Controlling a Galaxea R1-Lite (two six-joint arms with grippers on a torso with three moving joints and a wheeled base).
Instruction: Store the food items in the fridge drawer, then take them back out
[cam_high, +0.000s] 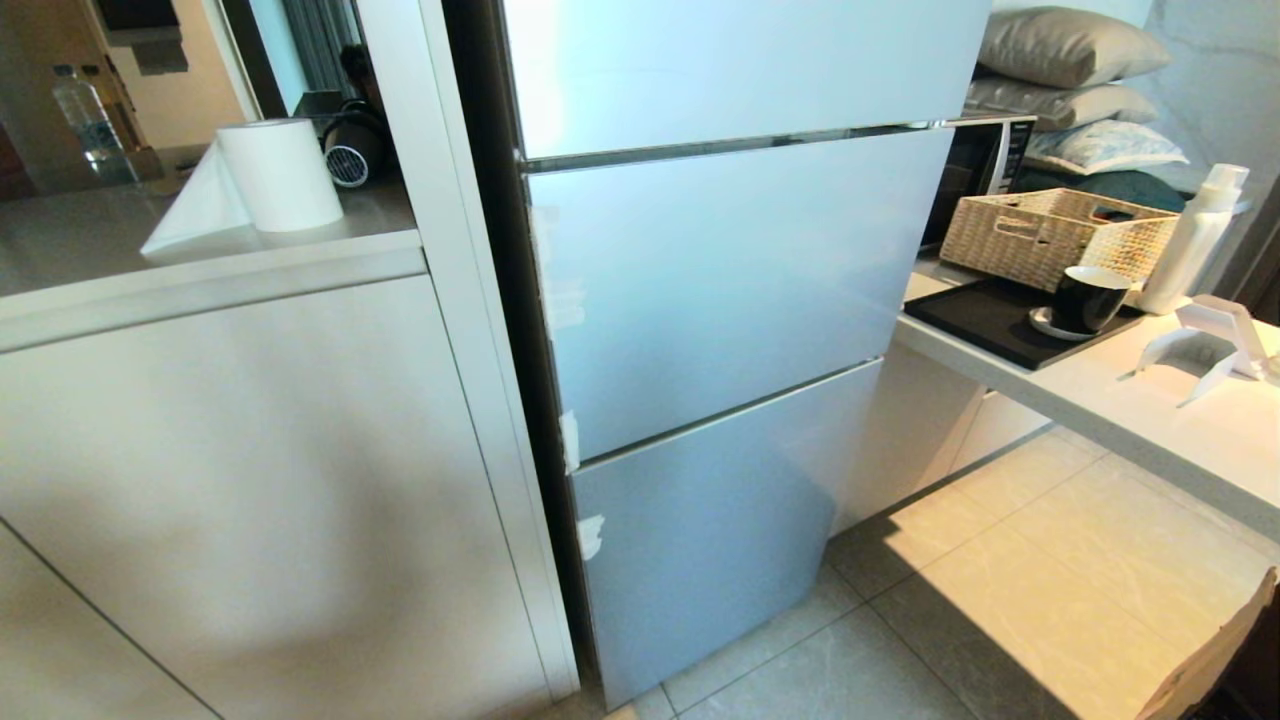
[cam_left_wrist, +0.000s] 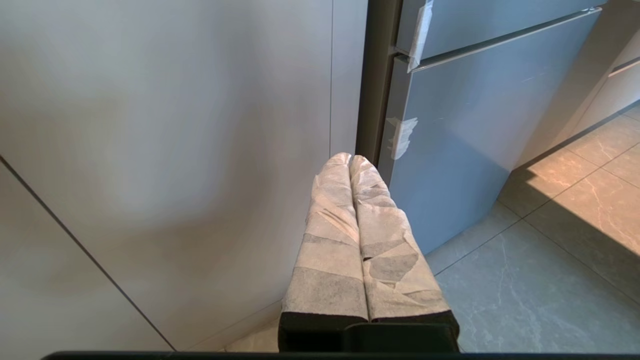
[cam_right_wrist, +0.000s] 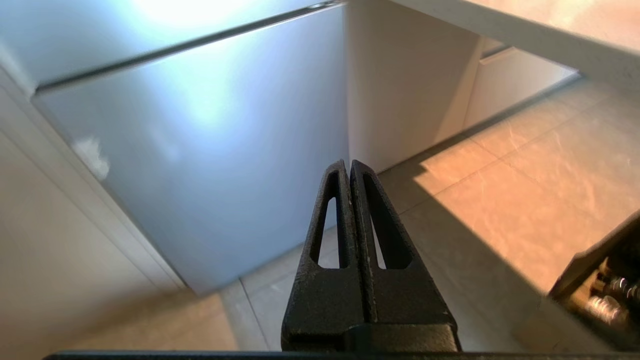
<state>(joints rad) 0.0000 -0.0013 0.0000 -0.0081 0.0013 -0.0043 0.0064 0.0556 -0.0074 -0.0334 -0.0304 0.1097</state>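
The pale blue fridge (cam_high: 720, 300) stands in front of me with all its doors closed. The fridge drawer and the food items are hidden or out of view. My left gripper (cam_left_wrist: 349, 159), its fingers wrapped in white tape, hangs low beside the cabinet, pointing at the fridge's lower left edge; it is shut and holds nothing. My right gripper (cam_right_wrist: 348, 165), black with slotted fingers, hangs low in front of the fridge's bottom door (cam_right_wrist: 200, 150); it is shut and holds nothing. Neither arm shows in the head view.
A white counter (cam_high: 1180, 420) to the right carries a black tray (cam_high: 990, 320), a black cup (cam_high: 1088, 298) on a saucer, a woven basket (cam_high: 1050, 235) and a white bottle (cam_high: 1195, 240). A paper roll (cam_high: 280, 175) sits on the left counter. Tiled floor (cam_high: 1000, 620) lies below.
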